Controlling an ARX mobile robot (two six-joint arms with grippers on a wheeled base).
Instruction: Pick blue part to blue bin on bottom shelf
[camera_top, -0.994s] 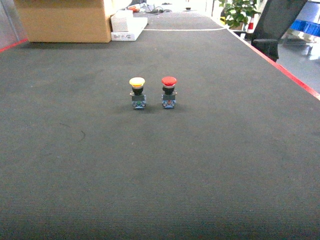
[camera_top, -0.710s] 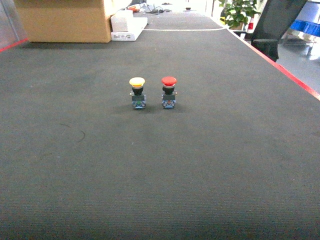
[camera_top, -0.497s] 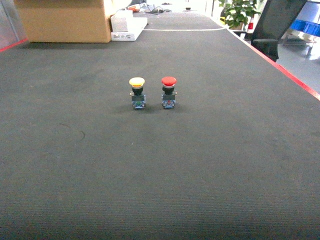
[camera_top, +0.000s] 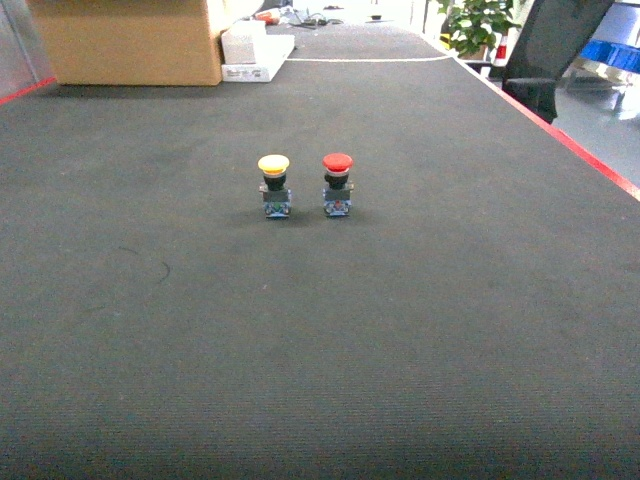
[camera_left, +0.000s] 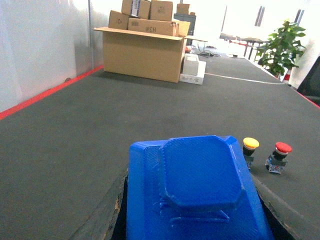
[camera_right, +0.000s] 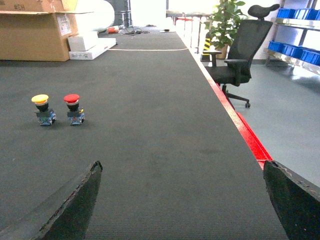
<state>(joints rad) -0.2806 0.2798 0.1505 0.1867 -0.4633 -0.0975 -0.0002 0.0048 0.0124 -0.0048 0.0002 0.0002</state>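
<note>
Nothing has moved since a second ago; both buttons sit in the same spots. I see a big dark grey table in front of me.

Far back and left of the yellow button (camera_top: 274, 183) is a brown cardboard box (camera_top: 130, 40), with a white box (camera_top: 255, 55) just beside it. The red button (camera_top: 337, 183) stands just right of the yellow one, both upright. Far back and right of them I see a green plant (camera_top: 478, 22) and a black chair (camera_top: 545, 50). A red line (camera_top: 580, 155) runs along the table's right edge.

My left gripper (camera_left: 192, 235) holds the blue part (camera_left: 192, 192), left of the yellow button. My right gripper (camera_right: 180, 220) is wide open and holds nothing.
</note>
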